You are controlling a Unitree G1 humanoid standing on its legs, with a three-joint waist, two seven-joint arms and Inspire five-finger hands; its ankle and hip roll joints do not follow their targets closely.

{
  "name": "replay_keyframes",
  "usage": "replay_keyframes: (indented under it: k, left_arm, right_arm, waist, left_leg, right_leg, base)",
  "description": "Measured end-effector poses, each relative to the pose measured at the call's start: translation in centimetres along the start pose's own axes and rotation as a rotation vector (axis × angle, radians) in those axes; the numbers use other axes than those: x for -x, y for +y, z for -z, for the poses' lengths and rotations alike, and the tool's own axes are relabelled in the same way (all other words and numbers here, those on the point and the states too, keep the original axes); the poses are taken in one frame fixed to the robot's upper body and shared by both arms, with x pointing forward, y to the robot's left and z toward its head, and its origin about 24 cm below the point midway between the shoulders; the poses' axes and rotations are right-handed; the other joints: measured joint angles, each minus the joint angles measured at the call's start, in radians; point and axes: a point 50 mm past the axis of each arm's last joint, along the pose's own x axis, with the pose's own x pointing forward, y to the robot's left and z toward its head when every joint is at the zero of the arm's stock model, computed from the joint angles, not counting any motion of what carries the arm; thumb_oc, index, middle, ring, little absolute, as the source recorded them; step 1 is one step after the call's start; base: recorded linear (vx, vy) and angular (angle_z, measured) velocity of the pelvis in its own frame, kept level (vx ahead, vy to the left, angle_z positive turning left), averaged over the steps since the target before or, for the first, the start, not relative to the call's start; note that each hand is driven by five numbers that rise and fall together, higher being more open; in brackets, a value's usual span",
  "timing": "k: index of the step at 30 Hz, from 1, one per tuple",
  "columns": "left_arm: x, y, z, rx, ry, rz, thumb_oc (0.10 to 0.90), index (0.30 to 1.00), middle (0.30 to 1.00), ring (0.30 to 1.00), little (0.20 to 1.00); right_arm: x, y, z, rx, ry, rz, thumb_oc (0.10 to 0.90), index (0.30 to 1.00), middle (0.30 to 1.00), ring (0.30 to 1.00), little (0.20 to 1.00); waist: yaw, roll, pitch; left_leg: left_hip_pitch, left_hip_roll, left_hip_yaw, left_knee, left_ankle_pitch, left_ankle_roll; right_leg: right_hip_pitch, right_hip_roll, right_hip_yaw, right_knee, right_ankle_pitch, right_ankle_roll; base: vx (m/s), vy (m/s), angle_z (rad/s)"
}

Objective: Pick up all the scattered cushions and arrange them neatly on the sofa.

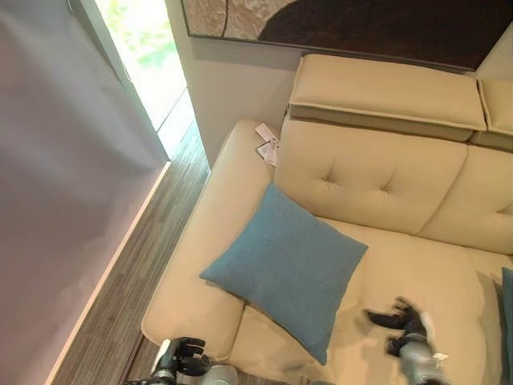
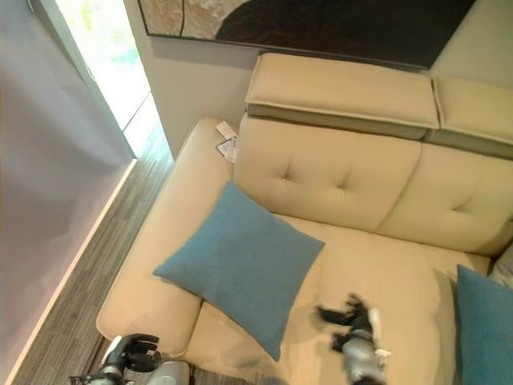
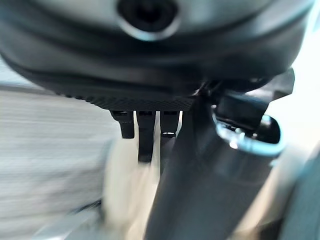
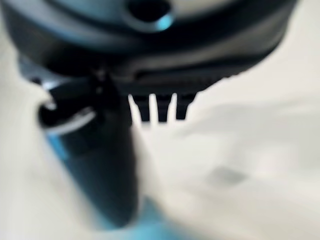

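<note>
A square teal cushion (image 1: 288,269) lay on the cream sofa (image 1: 417,281), set diamond-wise with one corner pointing to 12 o'clock at the tufted backrest (image 1: 365,180) and the opposite corner toward 6 o'clock at the seat's front edge; its 9 o'clock corner overlapped the armrest (image 1: 208,257), so it rested half on the arm and half on the seat. A second teal cushion (image 2: 485,329) stood at the 3 o'clock edge of the seat, only partly in frame. The robot's right hand (image 1: 401,321) hovered over the bare seat at about 5 o'clock, just beside the first cushion and apart from it, its fingers loosely spread and holding nothing. The left hand (image 1: 186,357) hung at 7 o'clock, off the front corner of the armrest above the wooden floor (image 1: 136,289), fingers relaxed and empty. White tags (image 1: 267,144) lay where the armrest met the backrest. A grey curtain (image 1: 56,176) filled the 9 o'clock side, and a dark framed picture (image 1: 361,20) hung on the wall at 12 o'clock.
</note>
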Motion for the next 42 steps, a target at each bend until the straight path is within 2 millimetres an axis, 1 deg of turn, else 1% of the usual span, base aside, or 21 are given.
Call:
replay_keyframes:
  k: [1,3,4,5,6,7,8,9,10,12,14,16,19,21,23,25,27,28,32,36,42]
  left_arm:
    - [0.0,0.7,-0.5,0.019,-0.028,-0.047,0.8,0.9,0.9,0.9,0.9]
    - [-0.2,2.3,-2.4,0.049,-0.098,-0.134,0.8,0.9,0.9,0.9,0.9]
    - [0.0,3.8,-5.5,0.047,-0.257,-0.222,0.8,0.9,0.9,0.9,0.9]
    - [0.3,5.9,-9.3,0.083,-0.448,-0.335,0.8,0.9,0.9,0.9,0.9]
    - [0.1,7.1,-12.5,0.078,-0.574,-0.392,0.8,0.9,0.9,0.9,0.9]
    - [-0.1,8.4,-16.4,0.056,-0.704,-0.434,0.8,0.9,0.9,0.9,0.9]
    - [-0.1,9.2,-19.6,0.059,-0.805,-0.457,0.8,0.9,0.9,0.9,0.9]
    - [0.7,9.7,-24.1,0.083,-0.967,-0.467,0.8,0.9,0.9,0.9,0.9]
    - [1.3,9.2,-27.8,0.081,-1.102,-0.443,0.8,0.9,0.9,0.9,0.9]
    - [2.5,8.3,-32.4,0.049,-1.249,-0.421,0.8,0.9,0.9,0.9,0.9]
    - [2.9,6.9,-33.4,0.005,-1.302,-0.382,0.8,0.9,0.9,0.9,0.9]
    - [2.7,5.6,-33.1,-0.017,-1.299,-0.333,0.8,0.9,0.9,0.9,0.9]
    - [0.7,4.8,-31.9,-0.058,-1.184,-0.31,0.8,0.9,0.9,0.9,0.9]
    - [-1.2,4.4,-31.0,-0.103,-1.063,-0.304,0.8,0.9,0.9,0.9,0.9]
    - [-2.7,2.0,-30.6,-0.155,-0.961,-0.223,0.8,0.9,0.9,0.9,0.9]
    - [-3.0,-0.9,-30.3,-0.19,-0.927,-0.116,0.8,0.9,0.9,0.9,0.9]
    - [-3.5,-1.2,-29.8,-0.21,-0.885,-0.093,0.8,0.9,0.9,0.9,0.9]
    - [-3.9,-1.3,-29.4,-0.213,-0.852,-0.092,0.8,0.9,0.9,0.9,0.9]
    - [-4.9,-0.5,-30.0,-0.19,-0.774,-0.119,0.8,0.9,0.9,0.9,0.9]
    - [-5.7,0.3,-32.0,-0.14,-0.712,-0.135,0.8,0.9,0.9,0.9,0.9]
    - [-6.5,0.2,-33.9,-0.043,-0.607,-0.088,0.8,0.9,0.9,0.9,0.9]
  right_arm:
    - [0.5,0.0,0.4,-0.004,-0.009,-0.01,0.8,0.9,0.9,0.9,0.9]
    - [0.8,-0.5,-0.4,0.314,-0.037,-0.072,0.8,0.9,0.9,0.9,0.9]
    - [2.0,-1.7,0.2,0.374,-0.078,-0.049,0.8,0.9,0.9,0.9,0.9]
    - [2.2,-1.7,0.7,0.433,-0.062,-0.019,0.8,0.9,0.9,0.9,0.9]
    - [3.0,-2.2,2.3,0.357,0.007,-0.004,0.8,0.9,0.9,0.9,0.9]
    - [2.6,-2.0,3.6,0.254,0.08,0.024,0.8,0.9,0.9,0.9,0.9]
    - [1.9,-2.1,5.0,0.255,0.191,0.034,0.8,0.9,0.9,0.9,0.9]
    - [1.1,-2.1,5.9,0.268,0.312,0.054,0.8,0.9,0.9,0.9,0.9]
    - [0.6,-2.3,5.3,0.282,0.315,0.032,0.8,0.9,0.9,0.9,0.9]
    - [0.2,-1.7,4.4,0.315,0.264,-0.049,0.8,0.9,0.9,0.9,0.9]
    - [0.0,-0.3,3.9,0.309,0.239,-0.115,0.8,0.9,0.9,0.9,0.9]
    - [0.3,1.4,2.8,0.292,0.173,-0.208,0.8,0.9,0.9,0.9,0.9]
    - [1.6,4.3,1.2,0.11,0.078,-0.321,0.8,0.9,0.9,0.9,0.9]
    - [1.4,5.6,1.0,0.003,0.079,-0.317,0.8,0.9,0.9,0.9,0.9]
    - [-0.7,7.1,0.9,-0.061,0.141,-0.242,0.8,0.9,0.9,0.9,0.9]
    - [-2.9,9.7,-2.7,-0.134,0.078,-0.245,0.8,0.9,0.9,0.9,0.9]
    - [-3.2,12.2,-5.4,-0.148,0.002,-0.343,0.8,0.9,0.9,0.9,0.9]
    - [-3.1,13.0,-5.8,-0.14,-0.007,-0.373,0.8,0.9,0.9,0.9,0.9]
    - [-2.4,15.1,-5.9,-0.137,0.013,-0.436,0.8,0.9,0.9,0.9,0.9]
    - [-2.1,17.3,-5.6,-0.164,0.082,-0.462,0.8,0.9,0.9,0.9,0.9]
    - [-2.3,19.9,-7.5,-0.036,0.057,-0.525,0.8,0.9,0.9,0.9,0.9]
  waist:
    - [0.0,-0.005,-0.003]
    - [-0.005,-0.008,-0.004]
    - [-0.006,-0.009,-0.008]
    - [-0.011,-0.007,-0.017]
    - [-0.018,0.007,-0.03]
    - [-0.016,-0.006,-0.056]
    - [-0.017,-0.01,-0.073]
    - [-0.031,-0.004,-0.099]
    - [-0.046,0.01,-0.112]
    - [-0.071,0.034,-0.128]
    - [-0.105,0.048,-0.154]
    - [-0.144,0.074,-0.165]
    - [-0.192,0.085,-0.155]
    - [-0.195,0.073,-0.137]
    - [-0.183,0.067,-0.128]
    - [-0.153,0.094,-0.092]
    - [-0.138,0.111,-0.041]
    - [-0.132,0.117,-0.034]
    - [-0.11,0.118,-0.007]
    - [-0.107,0.117,0.035]
    - [-0.116,0.119,0.068]
  left_leg:
    - [0.002,0.001,-0.002,0.0,0.0,0.0]
    - [0.009,0.0,0.016,-0.001,-0.018,0.003]
    - [0.006,0.0,0.015,0.0,-0.022,0.011]
    - [0.012,0.003,0.026,-0.001,-0.02,0.008]
    - [0.006,0.003,0.035,-0.002,-0.022,0.011]
    - [0.004,0.003,0.034,-0.004,-0.026,0.005]
    - [0.009,0.002,0.043,-0.006,-0.026,0.004]
    - [-0.011,-0.004,0.044,-0.007,-0.027,0.004]
    - [-0.023,-0.012,0.044,-0.007,-0.025,0.005]
    - [-0.035,-0.019,0.043,-0.006,-0.014,0.011]
    - [-0.031,-0.021,0.054,-0.004,-0.008,0.01]
    - [-0.054,-0.019,0.06,-0.006,-0.007,0.009]
    - [-0.11,0.001,0.101,-0.002,0.001,0.005]
    - [-0.121,0.012,0.109,-0.002,0.006,-0.002]
    - [-0.139,0.014,0.104,-0.002,0.013,-0.005]
    - [-0.193,0.014,0.095,-0.001,0.035,-0.001]
    - [-0.195,0.013,0.095,-0.001,0.039,0.001]
    - [-0.195,0.013,0.093,-0.001,0.039,0.001]
    - [-0.206,0.01,0.08,0.0,0.042,0.002]
    - [-0.226,0.002,0.074,0.0,0.047,0.006]
    - [-0.253,-0.002,0.076,0.0,0.053,0.006]
  right_leg:
    - [0.009,0.003,0.003,-0.008,0.003,-0.001]
    - [0.002,0.0,0.021,-0.01,0.004,-0.003]
    - [0.005,-0.002,0.017,-0.015,0.007,-0.005]
    - [-0.001,0.003,0.035,-0.009,0.012,-0.003]
    - [-0.004,0.0,0.04,-0.018,0.014,-0.004]
    - [0.003,0.001,0.038,-0.027,0.019,-0.003]
    - [0.007,-0.002,0.048,-0.038,0.031,0.001]
    - [0.003,-0.003,0.055,-0.057,0.044,0.009]
    - [-0.015,-0.012,0.056,-0.072,0.056,0.011]
    - [-0.026,-0.023,0.056,-0.071,0.066,0.019]
    - [-0.03,-0.02,0.059,-0.065,0.068,0.019]
    - [-0.058,-0.021,0.063,-0.065,0.069,0.019]
    - [-0.14,-0.004,0.11,-0.064,0.094,0.013]
    - [-0.157,0.004,0.113,-0.065,0.1,0.01]
    - [-0.174,0.006,0.111,-0.065,0.104,0.01]
    - [-0.225,0.008,0.106,-0.065,0.12,0.01]
    - [-0.226,0.008,0.106,-0.064,0.128,0.011]
    - [-0.226,0.012,0.104,-0.064,0.128,0.011]
    - [-0.229,0.009,0.09,-0.064,0.127,0.012]
    - [-0.244,0.001,0.085,-0.064,0.128,0.015]
    - [-0.274,0.002,0.086,-0.064,0.133,0.016]
  base:
    - [0.16,0.105,-0.44]
    - [0.1,0.064,-0.13]
    - [0.07,0.058,-0.17]
    - [0.1,0.044,-0.16]
    - [0.08,0.046,-0.23]
    - [0.03,-0.006,-0.19]
    - [-0.01,-0.03,-0.2]
    - [0.04,-0.027,-0.21]
    - [0.09,0.0,-0.02]
    - [0.01,0.009,0.02]
    - [-0.08,0.037,-0.14]
    - [-0.13,0.028,-0.15]
    - [-0.14,0.03,-0.39]
    - [-0.04,-0.016,-0.3]
    - [-0.09,-0.017,0.0]
    - [-0.09,-0.022,0.11]
    - [-0.05,-0.016,0.04]
    - [-0.08,-0.023,0.04]
    - [-0.06,-0.011,0.11]
    - [-0.04,0.003,0.07]
    - [-0.01,0.002,-0.01]
